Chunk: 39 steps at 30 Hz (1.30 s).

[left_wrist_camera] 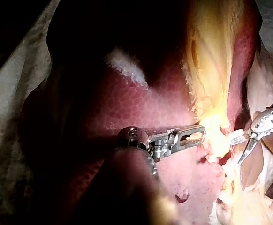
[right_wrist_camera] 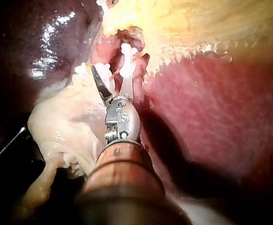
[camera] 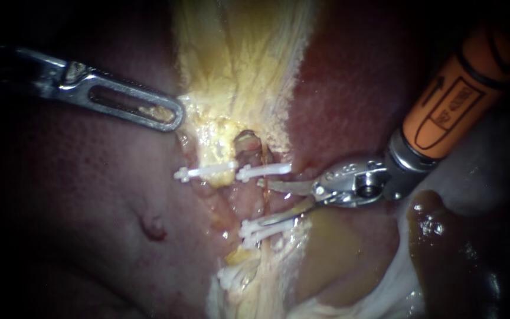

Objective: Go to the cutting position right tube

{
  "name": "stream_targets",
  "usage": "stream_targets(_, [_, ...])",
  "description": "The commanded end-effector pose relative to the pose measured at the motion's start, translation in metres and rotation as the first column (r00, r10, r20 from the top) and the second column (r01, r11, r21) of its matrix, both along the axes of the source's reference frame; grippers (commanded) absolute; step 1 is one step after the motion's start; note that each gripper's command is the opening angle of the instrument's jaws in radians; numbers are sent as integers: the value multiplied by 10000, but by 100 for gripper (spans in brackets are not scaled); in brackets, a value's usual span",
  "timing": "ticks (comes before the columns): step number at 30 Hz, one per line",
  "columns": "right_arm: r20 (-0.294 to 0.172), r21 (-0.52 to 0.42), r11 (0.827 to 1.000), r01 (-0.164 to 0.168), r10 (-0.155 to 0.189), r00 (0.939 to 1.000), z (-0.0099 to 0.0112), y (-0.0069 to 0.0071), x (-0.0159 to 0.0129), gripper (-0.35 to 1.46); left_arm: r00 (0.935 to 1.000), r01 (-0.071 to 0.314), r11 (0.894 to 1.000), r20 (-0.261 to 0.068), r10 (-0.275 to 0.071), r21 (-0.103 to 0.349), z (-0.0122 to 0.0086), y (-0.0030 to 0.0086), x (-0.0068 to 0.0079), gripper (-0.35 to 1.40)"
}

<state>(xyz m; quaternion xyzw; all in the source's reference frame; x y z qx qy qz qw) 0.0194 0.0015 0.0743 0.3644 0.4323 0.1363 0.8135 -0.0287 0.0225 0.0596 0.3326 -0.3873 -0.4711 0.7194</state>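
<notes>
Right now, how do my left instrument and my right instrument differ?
The left instrument is bare grey metal; the right instrument has an orange sleeve behind its tool. The left one lies at the yellow tissue, above the white clips; the right tool stands open between the upper and lower ones. Both end in metal.

Printed arrow and boxed label on the orange sleeve (camera: 453,97) of our right instrument (camera: 268,204), lettering we leave unread
</notes>
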Motion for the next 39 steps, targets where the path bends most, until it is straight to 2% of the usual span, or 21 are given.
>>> stream_targets(1, [-39, 85, 10000, 41, -40, 10000, 1, 0, 3, 140, 10000, -1, 10000, 0, 1, 0, 0, 0, 0, -35])
stream_targets(10, [-771, 891, 9960, -88, 157, 9969, 11, 2, 27, 138, 10000, -1, 10000, 0, 1, -2, 0, 0, 0, -35])
stream_targets(18, [-1306, 1522, 9883, -3, 204, 9912, 13, 0, 32, 138, 10000, 0, 10000, -2, 0, -7, 1, -1, 0, -35])
stream_targets(27, [-1738, 1833, 9828, 229, 94, 9847, 10, -2, 33, 136, 10000, -3, 10000, -1, 3, -8, 2, 0, 0, -35])
stream_targets(32, [-1840, 1898, 9815, 232, 124, 9829, 7, -4, 33, 138, 10000, -4, 10000, 0, 4, -9, 2, 0, 0, -35])
stream_targets(39, [-2153, 2068, 9782, 189, 266, 9762, -9, -8, 35, 138, 10000, -5, 10000, 0, 5, -9, 2, 0, 0, -35])
